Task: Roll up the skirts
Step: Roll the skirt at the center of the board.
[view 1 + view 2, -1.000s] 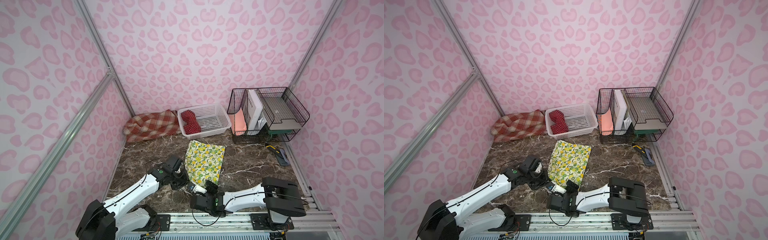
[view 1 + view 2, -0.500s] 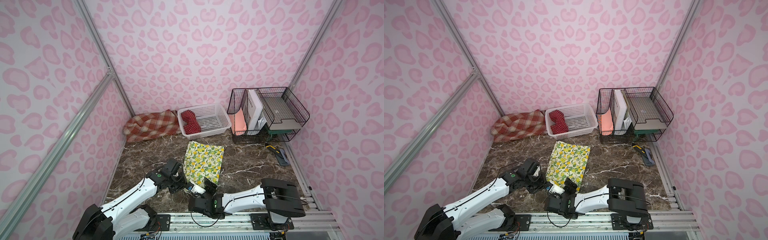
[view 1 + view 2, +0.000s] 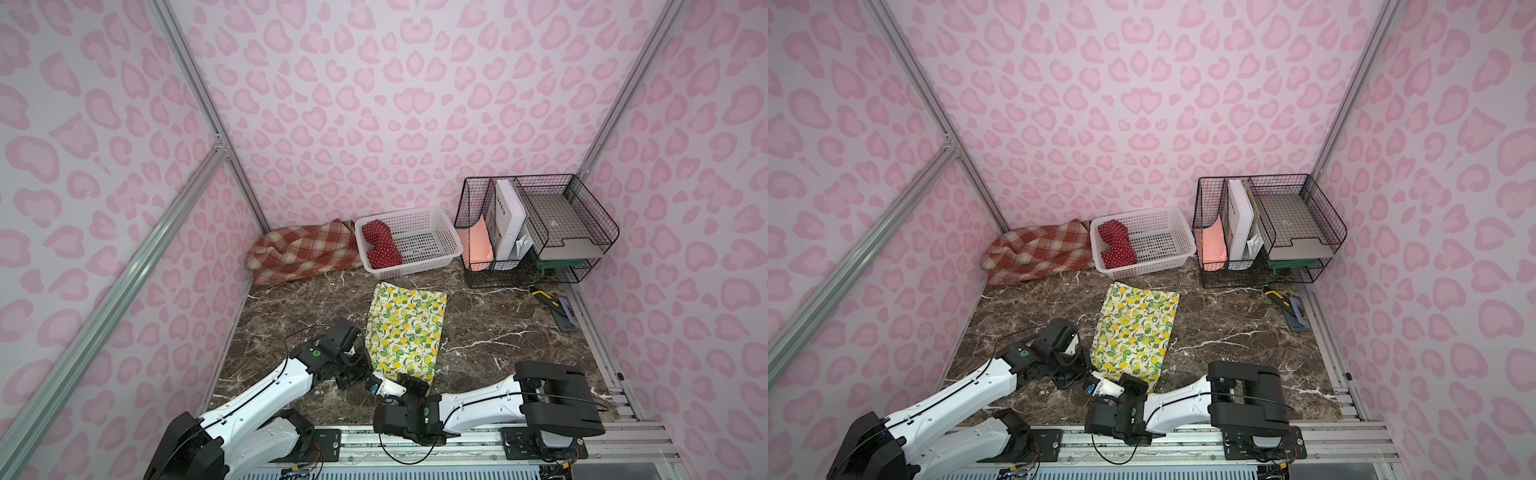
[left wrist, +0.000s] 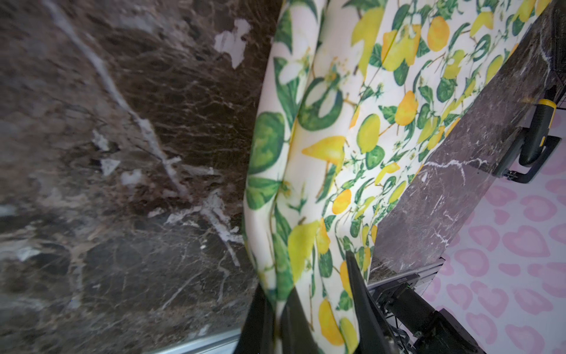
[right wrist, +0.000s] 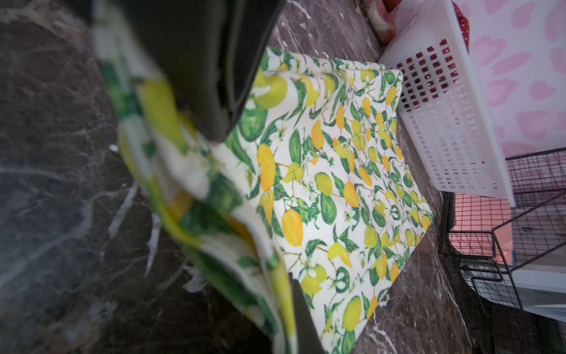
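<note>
White basket (image 3: 419,269) at back holds red dotted skirt (image 3: 380,245), left end; wire rack (image 3: 590,216) beside it has papers. Plaid skirt (image 3: 303,253) bunched in corner. Lemon skirt (image 3: 405,328) flat mid tabletop (image 3: 498,324), near edge pinched by left tool (image 3: 360,365) & right tool (image 3: 409,380).

The dark marble surface (image 3: 498,316) carries the lemon-print skirt (image 3: 405,328) at centre. The plaid skirt (image 3: 301,251), white basket (image 3: 415,266) and wire organizer (image 3: 582,216) stand along the far edge, with a yellow-handled tool (image 3: 544,298) at right.
</note>
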`<state>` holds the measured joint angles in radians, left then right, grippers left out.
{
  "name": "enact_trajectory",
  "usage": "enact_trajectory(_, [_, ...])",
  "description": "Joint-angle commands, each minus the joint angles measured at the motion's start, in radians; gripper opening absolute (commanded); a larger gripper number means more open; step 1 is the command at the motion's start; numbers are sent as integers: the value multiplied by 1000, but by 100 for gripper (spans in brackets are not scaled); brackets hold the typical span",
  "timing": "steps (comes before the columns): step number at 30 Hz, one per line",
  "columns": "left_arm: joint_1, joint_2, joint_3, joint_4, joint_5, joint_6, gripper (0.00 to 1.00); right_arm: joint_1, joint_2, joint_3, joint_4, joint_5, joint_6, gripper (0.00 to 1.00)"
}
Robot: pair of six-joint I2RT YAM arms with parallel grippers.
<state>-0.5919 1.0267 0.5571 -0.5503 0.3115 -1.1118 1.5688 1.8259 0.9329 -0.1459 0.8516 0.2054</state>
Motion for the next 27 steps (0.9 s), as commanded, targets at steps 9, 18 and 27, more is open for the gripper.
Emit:
enact_trajectory(9, [146,-220,-32,-222,-86,37,70,-44,-33,62,-122,-425,-143,0])
enact_trajectory(18, [150,-339,-80,-239,-138,5,70,-300,36,268,-291,-1212,-264,0])
enact_trajectory(27, [151,-431,-7,-260,-291,54,73,-582,207,407,-451,-1737,-450,1])
